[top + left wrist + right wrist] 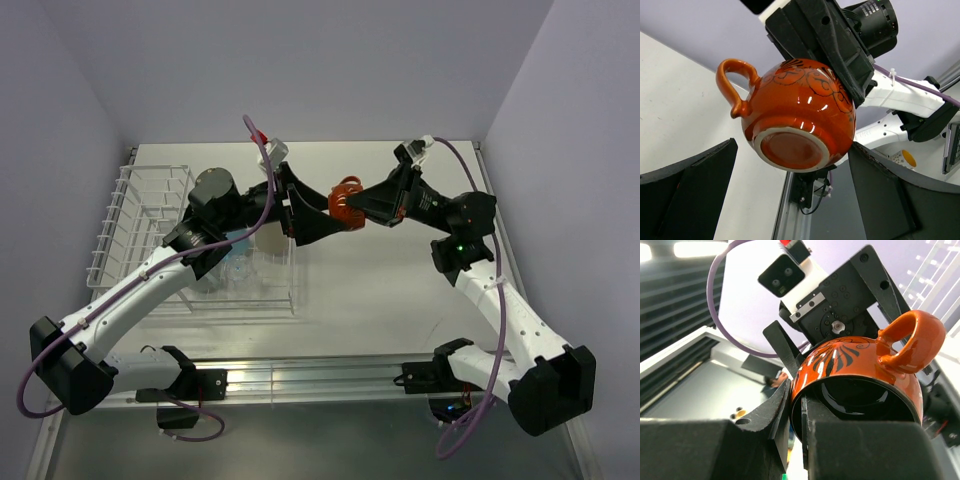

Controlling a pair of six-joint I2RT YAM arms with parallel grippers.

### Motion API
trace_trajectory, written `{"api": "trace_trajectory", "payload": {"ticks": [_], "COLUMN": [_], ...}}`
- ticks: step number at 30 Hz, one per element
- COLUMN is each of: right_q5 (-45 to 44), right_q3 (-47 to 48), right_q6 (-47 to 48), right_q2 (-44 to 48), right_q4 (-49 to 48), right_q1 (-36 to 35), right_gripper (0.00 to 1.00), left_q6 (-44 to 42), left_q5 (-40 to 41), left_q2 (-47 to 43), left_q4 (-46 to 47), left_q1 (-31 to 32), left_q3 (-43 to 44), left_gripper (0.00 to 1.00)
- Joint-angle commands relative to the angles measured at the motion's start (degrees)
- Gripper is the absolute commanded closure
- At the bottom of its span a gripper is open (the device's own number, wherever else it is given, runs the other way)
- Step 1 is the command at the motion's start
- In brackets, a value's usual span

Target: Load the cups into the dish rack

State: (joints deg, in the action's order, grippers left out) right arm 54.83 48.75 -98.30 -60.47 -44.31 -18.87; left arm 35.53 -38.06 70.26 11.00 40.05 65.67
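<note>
The red-orange cup (345,198) hangs in the air over the middle of the table, between the two arms. My right gripper (797,430) is shut on its rim, one finger inside the dark interior and one outside; the cup (860,365) has its handle at the upper right. My left gripper (792,200) is open, its fingers (690,190) spread either side of the cup's base (795,110), not closed on it. The white wire dish rack (140,215) stands at the left. A light blue cup (240,265) shows in it, partly hidden under my left arm.
The table's side walls rise close on the left and right. A metal rail (300,375) runs along the near edge between the arm bases. The rack's raised end is at the far left.
</note>
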Motion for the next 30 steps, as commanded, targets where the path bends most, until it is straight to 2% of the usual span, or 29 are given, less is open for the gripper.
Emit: {"api": "trace_trajectory", "payload": {"ticks": [1, 8, 15, 28, 30], "right_q5": [-0.7, -1.5, -2.2, -4.0, -4.2], "right_q3": [4.3, 3.0, 1.2, 0.5, 0.5], "right_q6": [6.3, 5.8, 0.2, 0.5, 0.6], "right_q2": [4.0, 3.0, 0.4, -0.8, -1.0], "right_q4": [2.4, 0.0, -9.0, -10.4, -10.5], "right_q1": [-0.6, -2.2, -4.3, -5.8, -6.0], "right_gripper": [1.0, 1.0, 1.0, 1.0, 1.0], "left_q6": [1.8, 4.5, 6.0, 7.4, 7.8], "left_q5": [4.2, 3.7, 2.3, 0.8, 0.5], "left_q2": [0.3, 0.8, 0.9, 1.1, 1.2], "left_q4": [3.2, 7.5, 10.8, 12.4, 12.4], "left_q1": [-0.9, -0.7, -0.6, -0.6, -0.6], "left_q3": [0.7, -0.4, -1.0, -1.6, -1.6], "left_gripper": [0.01, 0.01, 0.01, 0.01, 0.05]}}
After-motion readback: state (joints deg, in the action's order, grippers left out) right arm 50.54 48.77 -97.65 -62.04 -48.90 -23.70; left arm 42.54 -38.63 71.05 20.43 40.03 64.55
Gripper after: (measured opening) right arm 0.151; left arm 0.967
